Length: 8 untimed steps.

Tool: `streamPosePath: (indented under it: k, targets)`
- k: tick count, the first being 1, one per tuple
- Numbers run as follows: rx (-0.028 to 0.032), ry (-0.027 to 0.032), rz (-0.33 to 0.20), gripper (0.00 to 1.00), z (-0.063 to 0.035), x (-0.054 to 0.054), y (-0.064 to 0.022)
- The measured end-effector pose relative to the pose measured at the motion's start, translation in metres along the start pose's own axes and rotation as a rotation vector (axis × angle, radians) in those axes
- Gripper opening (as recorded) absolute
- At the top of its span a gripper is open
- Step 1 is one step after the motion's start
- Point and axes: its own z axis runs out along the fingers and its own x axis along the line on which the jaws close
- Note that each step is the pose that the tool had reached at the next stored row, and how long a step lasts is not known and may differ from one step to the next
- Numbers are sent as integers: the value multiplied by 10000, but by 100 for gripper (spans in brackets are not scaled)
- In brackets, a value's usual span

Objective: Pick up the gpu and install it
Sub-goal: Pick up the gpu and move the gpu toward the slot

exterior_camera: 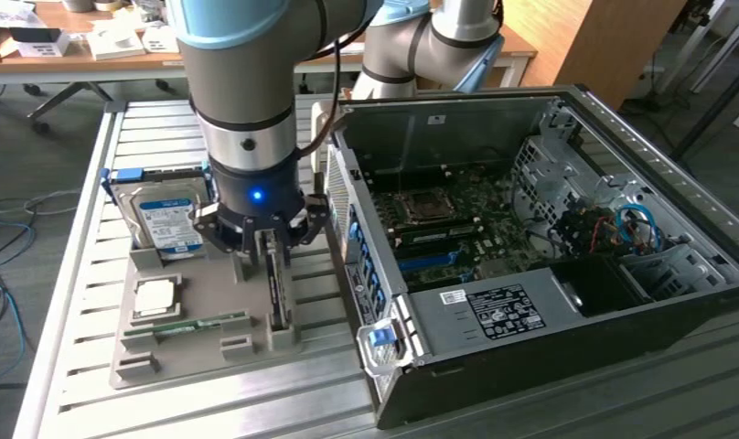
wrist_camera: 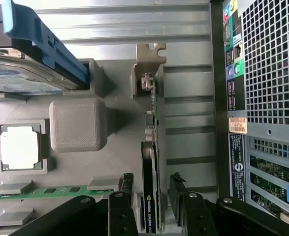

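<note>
The gpu stands on edge in a slot of the grey parts holder, a thin dark card with a pale metal bracket at one end. In the exterior view the gpu is a dark blade just below my gripper. My gripper is open and straddles the card. One black finger stands on each side of it, with a gap between each finger and the card. Nothing is held.
The holder also carries a silver blue-labelled hard drive, a processor chip and a green memory stick. The open computer case lies at the exterior view's right, close beside the holder, its motherboard exposed.
</note>
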Motion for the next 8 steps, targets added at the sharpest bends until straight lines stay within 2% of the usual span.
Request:
streamPosePath:
  k: [8]
  targets:
    - [-2,-2,-1,43,56,1,-3]
